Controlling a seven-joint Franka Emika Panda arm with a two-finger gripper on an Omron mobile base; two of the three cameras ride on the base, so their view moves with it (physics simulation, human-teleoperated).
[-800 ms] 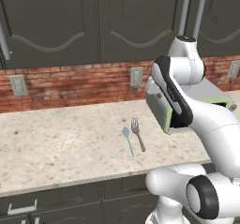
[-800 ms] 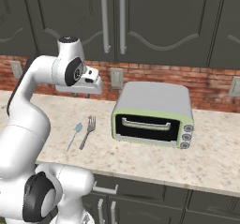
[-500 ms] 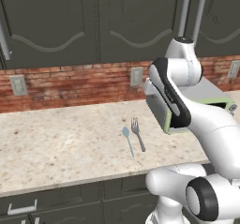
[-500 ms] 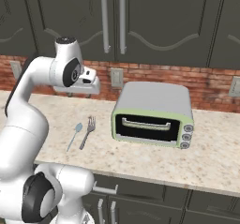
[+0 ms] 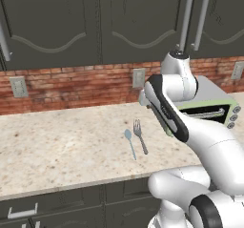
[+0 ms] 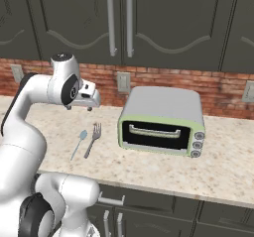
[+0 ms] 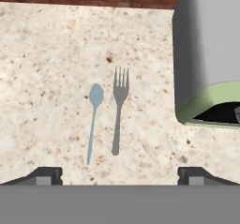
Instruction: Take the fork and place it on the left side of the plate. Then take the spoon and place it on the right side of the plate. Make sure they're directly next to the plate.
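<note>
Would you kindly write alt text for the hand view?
A grey fork and pale blue spoon lie side by side, apart, on a speckled counter, spoon on the left. A green-trimmed toaster oven stands at right.

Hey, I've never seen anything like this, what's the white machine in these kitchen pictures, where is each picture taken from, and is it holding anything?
It is a white robot arm on a base, in a computer-drawn kitchen. Two pictures come from cameras behind the arm, one to its left and one to its right. The third looks down from the arm's own hand. On the speckled counter lie a pale blue spoon and a grey fork, side by side, apart. Beside them stands a green-trimmed toaster oven. The claw hangs above the cutlery with its jaws wide open, holding nothing.
</note>
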